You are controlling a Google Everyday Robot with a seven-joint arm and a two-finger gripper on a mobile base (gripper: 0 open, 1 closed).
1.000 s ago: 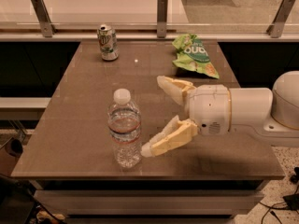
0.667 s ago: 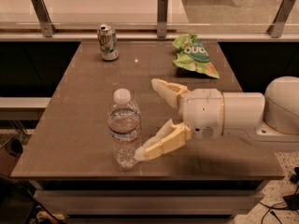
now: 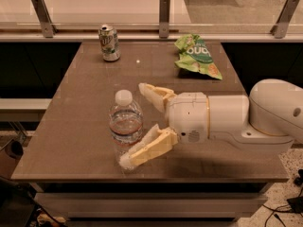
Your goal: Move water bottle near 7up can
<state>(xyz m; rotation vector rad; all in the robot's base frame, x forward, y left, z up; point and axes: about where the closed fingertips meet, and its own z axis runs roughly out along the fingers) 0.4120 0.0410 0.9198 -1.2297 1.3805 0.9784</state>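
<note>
The water bottle [image 3: 125, 124] stands upright near the front left of the brown table [image 3: 85, 84]. It is clear ribbed plastic with a white cap. The 7up can [image 3: 109, 42] stands upright at the table's back left, far from the bottle. My gripper [image 3: 135, 124] reaches in from the right and is open. One cream finger [image 3: 154, 94] lies behind the bottle and the other [image 3: 147, 148] in front of it at its base. The bottle sits between them at the fingertips. I cannot tell whether they touch it.
A green snack bag [image 3: 196, 56] lies at the table's back right. A counter with metal posts [image 3: 164, 8] runs behind the table. My white arm [image 3: 246, 115] covers the table's right front part.
My gripper has moved left toward the water bottle, so its open fingers now reach around it. The bottle and can have not moved.
</note>
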